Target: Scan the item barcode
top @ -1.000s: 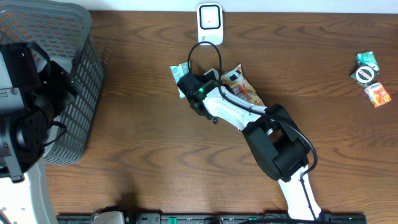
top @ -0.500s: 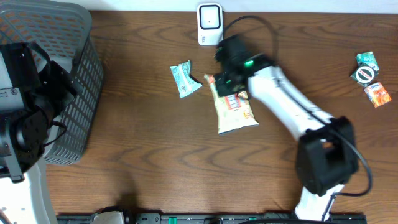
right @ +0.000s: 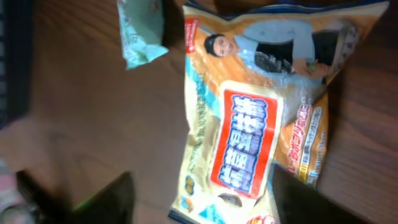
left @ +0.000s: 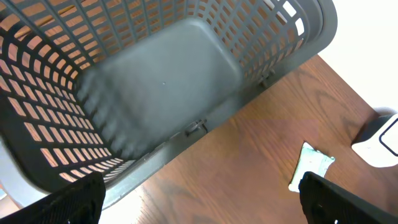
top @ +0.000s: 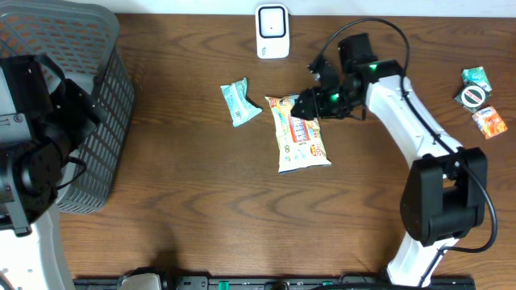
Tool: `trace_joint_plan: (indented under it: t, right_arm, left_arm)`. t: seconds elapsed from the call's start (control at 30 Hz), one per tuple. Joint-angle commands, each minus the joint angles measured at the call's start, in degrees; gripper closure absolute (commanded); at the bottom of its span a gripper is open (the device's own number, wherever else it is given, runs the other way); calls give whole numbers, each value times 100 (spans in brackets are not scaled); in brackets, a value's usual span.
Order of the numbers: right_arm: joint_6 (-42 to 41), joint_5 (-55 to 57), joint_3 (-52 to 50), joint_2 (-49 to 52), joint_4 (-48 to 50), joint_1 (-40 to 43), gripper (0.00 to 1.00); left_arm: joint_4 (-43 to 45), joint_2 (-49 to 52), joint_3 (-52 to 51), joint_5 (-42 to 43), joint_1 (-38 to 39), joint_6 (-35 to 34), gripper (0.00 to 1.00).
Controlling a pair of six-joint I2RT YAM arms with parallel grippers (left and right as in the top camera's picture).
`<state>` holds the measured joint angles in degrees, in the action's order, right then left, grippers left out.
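The item, a yellow and orange snack bag [top: 300, 135], lies flat on the wooden table below the white scanner [top: 272, 31]. Its printed front faces up; no barcode shows. My right gripper [top: 310, 103] hovers at the bag's top end. In the right wrist view the snack bag [right: 249, 124] fills the space under the open right gripper [right: 205, 208], whose dark fingers [right: 106, 199] stand wide apart and grip nothing. My left gripper [left: 205, 208] is open over the grey basket [left: 155, 74], holding nothing.
A small teal packet [top: 240, 102] lies just left of the bag, and the same teal packet [left: 311, 165] shows in the left wrist view. The grey basket [top: 105, 121] stands at the far left. Three small packets [top: 476, 97] sit at the far right.
My right arm rose and turned near the snack bag. The bag now lies flat, and the gripper has opened and let it go. The left arm stayed still.
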<state>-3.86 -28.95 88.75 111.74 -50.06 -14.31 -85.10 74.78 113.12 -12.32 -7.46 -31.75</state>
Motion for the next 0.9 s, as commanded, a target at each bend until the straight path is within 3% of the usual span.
trace_joint_plan:
  t: [0.0,0.17,0.3,0.4,0.57,0.8,0.87]
  right_arm:
    - [-219,1502,-35,35,7,-546,25]
    - [-1263,3840,-37,79,7,-1502,23]
    - [-1930,5399,-39,219,7,-2256,1]
    - [-2173,6083,-42,455,55,-2612,1]
    - [-2232,6800,-42,1038,245,-2806,1]
    - [-2227,6800,-42,1810,249,-2667,1]
    - [-2227,6771,-42,1897,203,-2616,9]
  left_arm:
    - [-15,7,42,-15,-28,-50,2]
    - [-15,7,42,-15,-28,-50,3]
    - [-13,7,42,-15,-28,-50,2]
    - [-15,7,42,-15,-28,-50,2]
    - [-15,7,42,-15,-28,-50,2]
    - [-13,7,42,-15,-28,-48,2]
    - [-15,7,42,-15,-28,-50,2]
